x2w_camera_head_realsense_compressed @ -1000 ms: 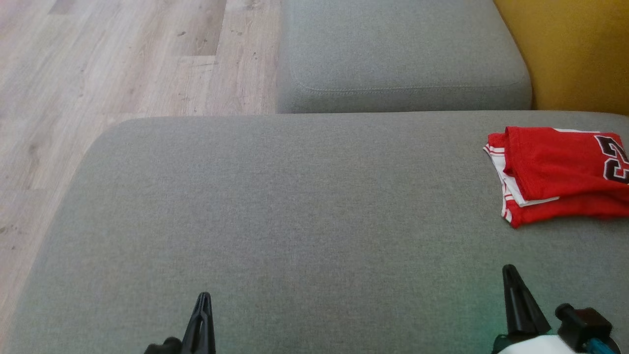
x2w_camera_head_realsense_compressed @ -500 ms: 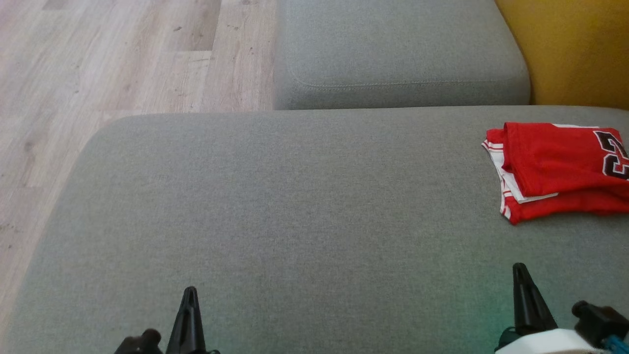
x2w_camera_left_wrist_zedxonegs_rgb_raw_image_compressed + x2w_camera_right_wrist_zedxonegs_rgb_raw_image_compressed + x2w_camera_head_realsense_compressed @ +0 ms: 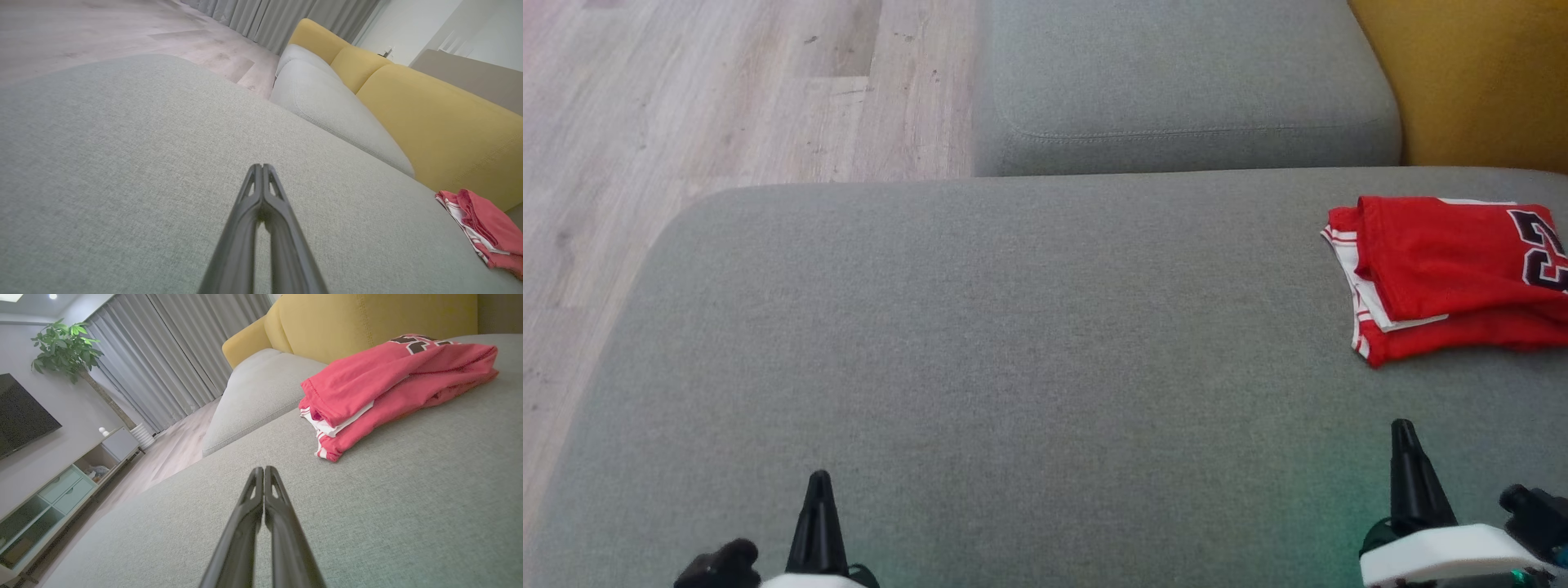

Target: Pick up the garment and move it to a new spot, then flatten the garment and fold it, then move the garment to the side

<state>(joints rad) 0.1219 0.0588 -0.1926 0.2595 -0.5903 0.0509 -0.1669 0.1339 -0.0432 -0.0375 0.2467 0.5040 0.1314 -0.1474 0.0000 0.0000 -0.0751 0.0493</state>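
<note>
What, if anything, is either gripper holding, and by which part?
Nothing is held. The left gripper and right gripper are shut and empty; the folded garment lies on the cushion, apart from both.

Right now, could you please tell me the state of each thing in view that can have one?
garment: folded, lying on the grey cushion, held by neither tool
left tool: shut, empty
right tool: shut, empty, short of the garment
curtains: drawn closed
television: screen dark
drawers: shut
</note>
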